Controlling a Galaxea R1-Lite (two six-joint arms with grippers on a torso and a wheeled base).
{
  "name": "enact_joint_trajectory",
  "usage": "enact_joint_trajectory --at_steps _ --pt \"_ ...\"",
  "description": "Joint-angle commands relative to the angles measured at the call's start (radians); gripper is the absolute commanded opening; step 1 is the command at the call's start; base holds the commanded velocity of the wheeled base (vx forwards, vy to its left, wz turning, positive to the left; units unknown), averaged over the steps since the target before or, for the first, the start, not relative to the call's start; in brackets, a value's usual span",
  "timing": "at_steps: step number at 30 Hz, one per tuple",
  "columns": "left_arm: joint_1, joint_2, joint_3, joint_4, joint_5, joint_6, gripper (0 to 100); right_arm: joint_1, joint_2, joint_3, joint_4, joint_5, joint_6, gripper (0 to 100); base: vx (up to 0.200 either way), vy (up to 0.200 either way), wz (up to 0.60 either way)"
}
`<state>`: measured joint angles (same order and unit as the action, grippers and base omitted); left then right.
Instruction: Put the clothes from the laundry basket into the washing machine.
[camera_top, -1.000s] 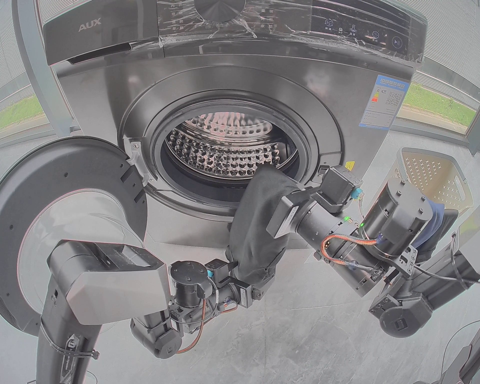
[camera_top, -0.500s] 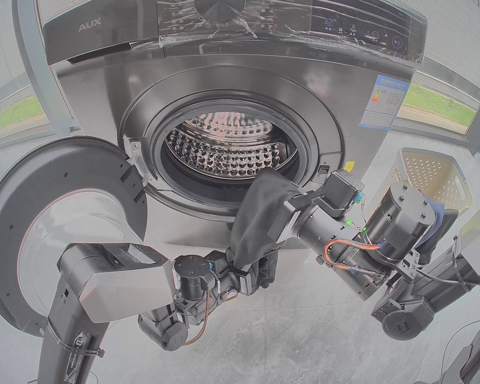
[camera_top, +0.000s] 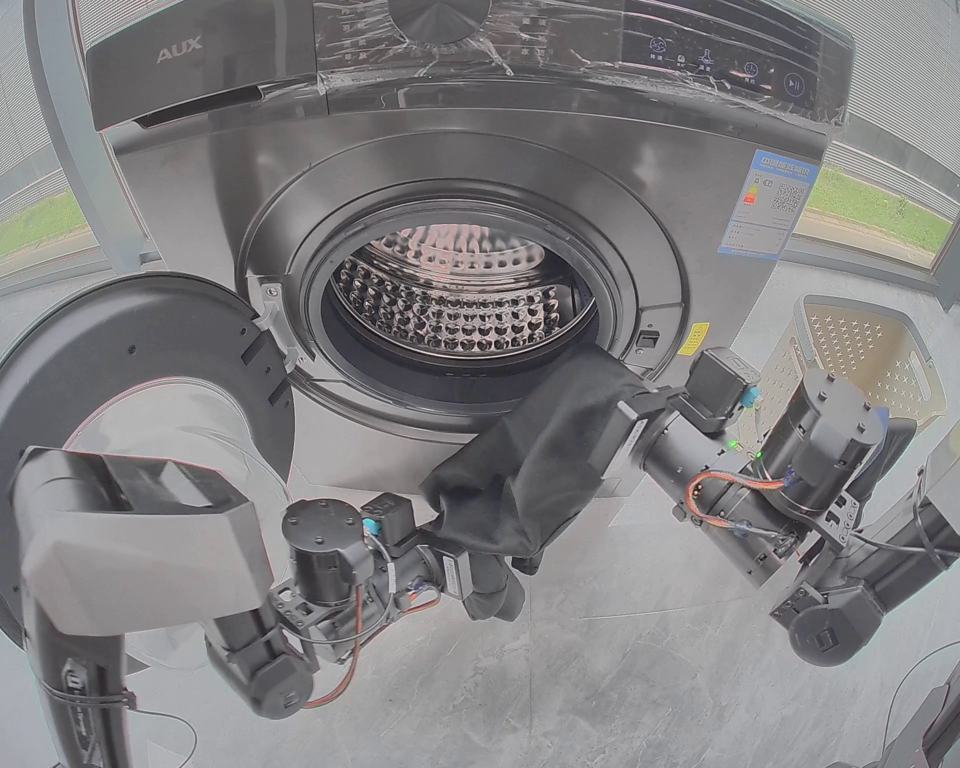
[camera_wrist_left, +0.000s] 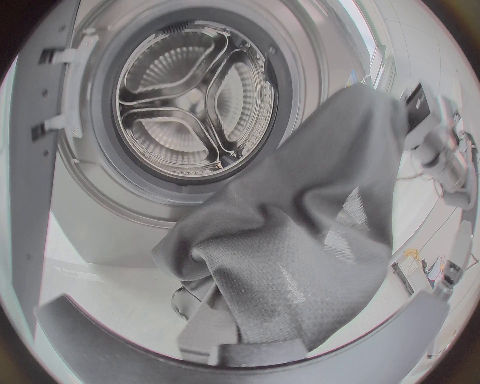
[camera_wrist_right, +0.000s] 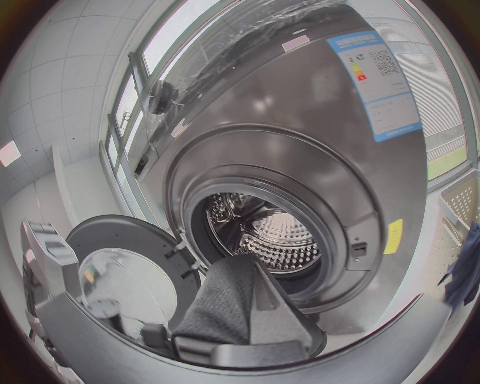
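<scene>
My left gripper (camera_top: 492, 588) and right gripper (camera_top: 622, 425) are both clamped on the dark garment (camera_top: 540, 460). It hangs between them, just in front of the washing machine (camera_top: 480, 150), below its open drum (camera_top: 450, 290).

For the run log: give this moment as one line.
dark garment: outside drum, spanning both grippers | left gripper: shut on it | right gripper: shut on it | door: open

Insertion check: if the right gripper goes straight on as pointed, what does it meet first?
Probably nothing before the drum: the right gripper, shut on the dark garment, points into the open mouth of the washing machine. It aims low, so the lower door seal could come first; depth is unclear.
</scene>
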<state>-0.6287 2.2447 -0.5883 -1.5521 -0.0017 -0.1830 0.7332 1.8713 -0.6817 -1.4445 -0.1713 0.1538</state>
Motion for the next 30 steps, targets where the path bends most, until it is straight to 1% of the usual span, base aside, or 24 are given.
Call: enact_joint_trajectory --at_steps 1,3,5,7,8,9,11,13,16,20,22,26,30 --pt "0.006 -0.295 0.214 -0.002 -0.009 -0.003 0 -0.066 -0.087 0.145 -0.005 0.012 0.009 0 0.0 0.0 0.0" --pt "0.007 -0.332 0.235 -0.002 -0.009 -0.003 0 -0.067 -0.103 0.168 -0.004 0.015 0.009 0 0.0 0.0 0.0" --pt "0.009 -0.418 0.28 0.0 -0.021 -0.004 0 -0.081 -0.133 0.214 -0.005 0.035 0.013 0 0.0 0.0 0.0" --pt "0.009 -0.421 0.282 0.0 -0.024 -0.004 0 -0.083 -0.135 0.215 -0.005 0.036 0.013 0 0.0 0.0 0.0" --pt "0.007 -0.487 0.317 0.001 -0.069 -0.004 0 -0.104 -0.142 0.243 -0.007 0.055 0.041 0 0.0 0.0 0.0" --pt "0.007 -0.511 0.334 0.001 -0.087 -0.004 0 -0.109 -0.142 0.246 -0.007 0.058 0.058 0 0.0 0.0 0.0" --pt "0.003 -0.531 0.36 0.001 -0.107 -0.004 0 -0.117 -0.141 0.24 -0.007 0.061 0.078 0 0.0 0.0 0.0" --pt "-0.003 -0.531 0.381 0.001 -0.123 0.0 0 -0.124 -0.139 0.231 -0.008 0.062 0.078 0 0.0 0.0 0.0" --pt "-0.022 -0.52 0.401 0.001 -0.13 0.002 0 -0.124 -0.133 0.203 -0.008 0.061 0.085 0 0.0 0.0 0.0" --pt "-0.048 -0.51 0.449 0.001 -0.175 0.007 0 -0.127 -0.126 0.188 -0.011 0.05 0.102 0 0.0 0.0 0.0" --pt "-0.054 -0.51 0.47 0.001 -0.189 0.008 0 -0.13 -0.121 0.174 -0.016 0.049 0.113 0 0.0 0.0 0.0" --pt "-0.052 -0.513 0.498 0.001 -0.219 0.01 0 -0.144 -0.109 0.151 -0.016 0.047 0.131 0 0.0 0.0 0.0" --pt "-0.048 -0.516 0.504 0.001 -0.228 0.01 0 -0.153 -0.09 0.146 -0.017 0.045 0.136 0 0.0 0.0 0.0"
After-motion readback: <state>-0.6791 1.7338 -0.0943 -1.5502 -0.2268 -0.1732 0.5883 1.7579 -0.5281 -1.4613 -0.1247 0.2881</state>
